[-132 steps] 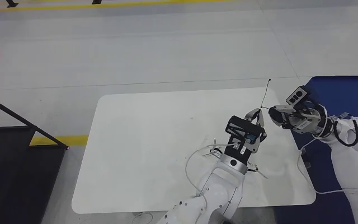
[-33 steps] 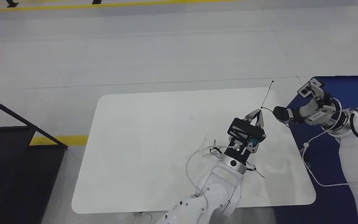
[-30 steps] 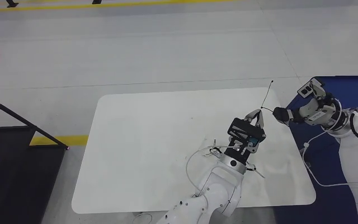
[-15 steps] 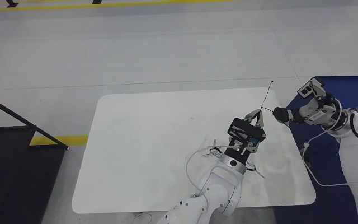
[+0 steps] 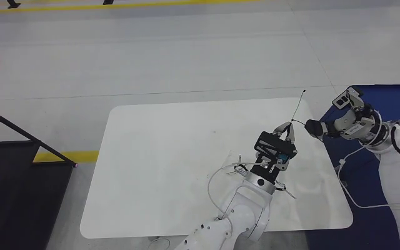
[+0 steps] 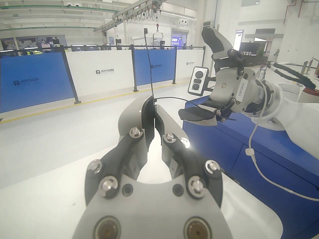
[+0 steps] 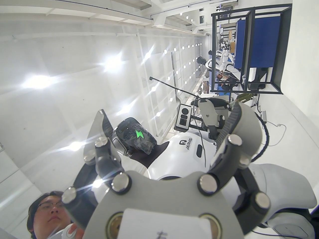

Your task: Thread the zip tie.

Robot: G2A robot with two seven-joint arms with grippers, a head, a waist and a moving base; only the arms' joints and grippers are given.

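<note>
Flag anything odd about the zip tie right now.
The zip tie is sharply bent where the shut left gripper pinches it. One length stands upright with the head on top, and the other branches sideways toward the open right gripper, which holds nothing. No loop is formed yet.

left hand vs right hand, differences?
The left hand is shut on the zip tie; the right hand is open wide, gripping nothing. The left hand is over the table; the right hand is at its edge, by the blue surface. Both have black ribbed pads.
</note>
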